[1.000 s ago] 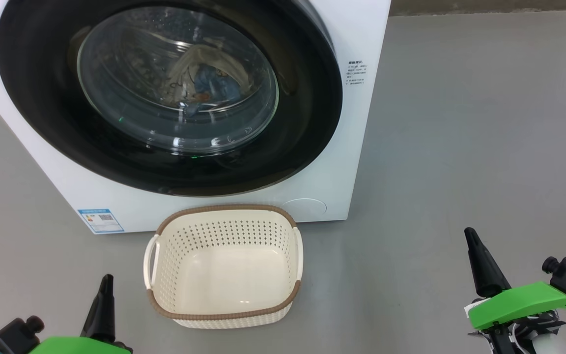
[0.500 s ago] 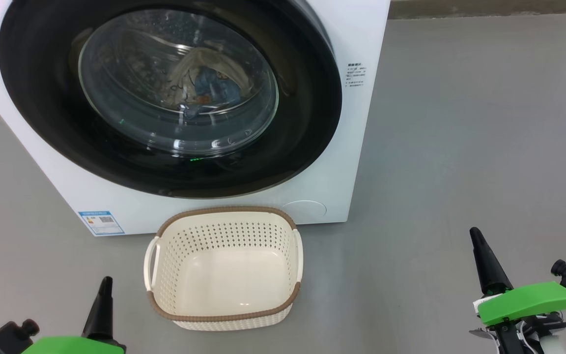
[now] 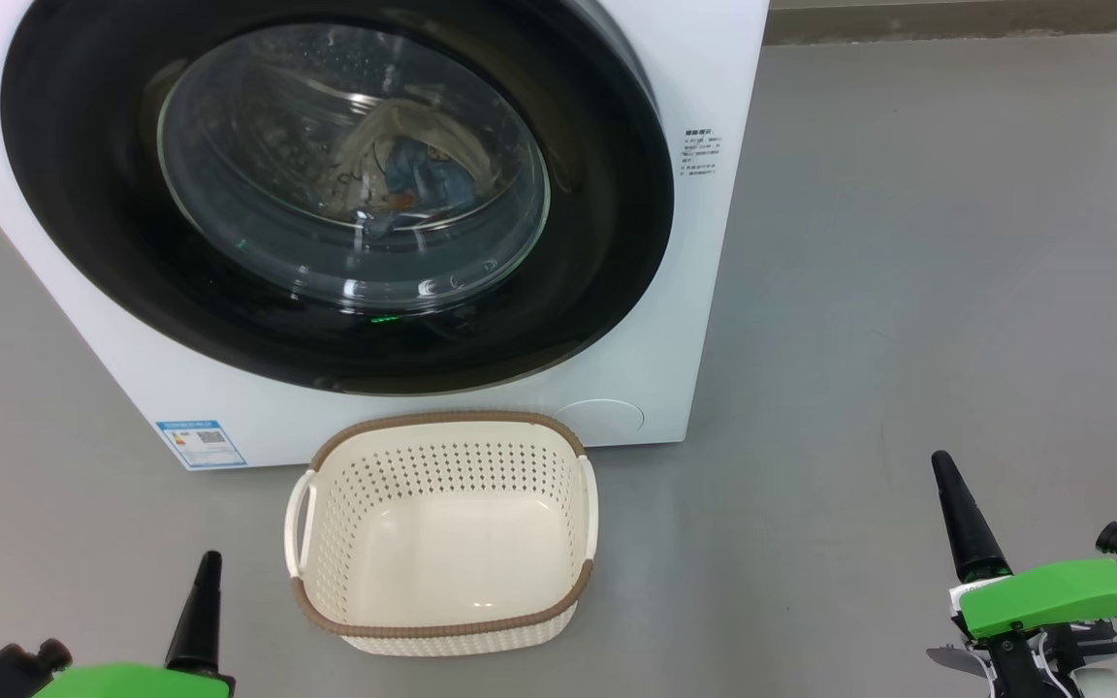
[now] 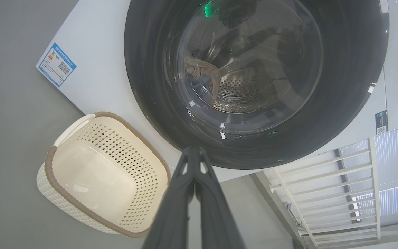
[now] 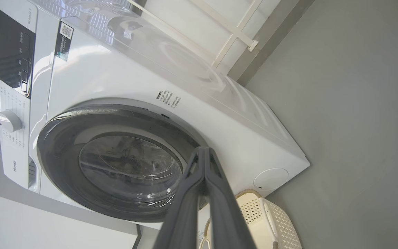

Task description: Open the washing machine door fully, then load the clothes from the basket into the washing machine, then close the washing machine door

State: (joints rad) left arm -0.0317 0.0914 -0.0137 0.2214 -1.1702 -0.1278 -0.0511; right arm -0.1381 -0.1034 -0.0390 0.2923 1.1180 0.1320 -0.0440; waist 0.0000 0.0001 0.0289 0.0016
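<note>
The white washing machine (image 3: 704, 291) stands before me with its glossy black washing machine door (image 3: 597, 233) closed flat against the front. Through the porthole the clothes (image 3: 418, 174), blue and cream, lie inside the drum. The cream basket (image 3: 442, 625) with a brown rim sits on the floor just in front of the machine, nothing in it. My left gripper (image 3: 209, 560) is shut at the lower left, left of the basket, holding nothing. My right gripper (image 3: 941, 460) is shut at the lower right, well clear of the machine. The door (image 4: 351, 114) and basket (image 4: 64, 204) also appear in the left wrist view.
Grey floor (image 3: 908, 291) spreads wide to the right of the machine. A blue label (image 3: 200, 442) marks the machine's lower left corner. A white railing (image 4: 323, 186) and a control panel with a knob (image 5: 8, 120) appear in the wrist views.
The head camera has tilted slightly, shifting the whole scene down a little. Both grippers have sunk lower in the picture and stay shut.
</note>
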